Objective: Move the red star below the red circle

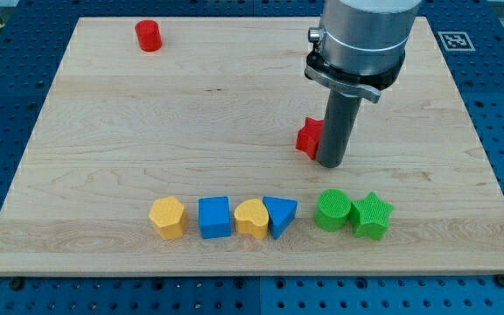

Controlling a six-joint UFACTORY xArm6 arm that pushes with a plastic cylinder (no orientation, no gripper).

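The red star [308, 136] lies right of the board's middle, partly hidden behind my rod. My tip [329, 164] rests on the board, touching the star's right side. The red circle [148, 35], a short cylinder, stands far off at the view's top left, near the board's top edge.
A row of blocks lies near the view's bottom: a yellow hexagon [167, 217], a blue square [214, 216], a yellow heart [252, 217], a blue triangle [279, 215], a green circle [332, 210] and a green star [372, 215]. The wooden board [103, 157] sits on a blue perforated table.
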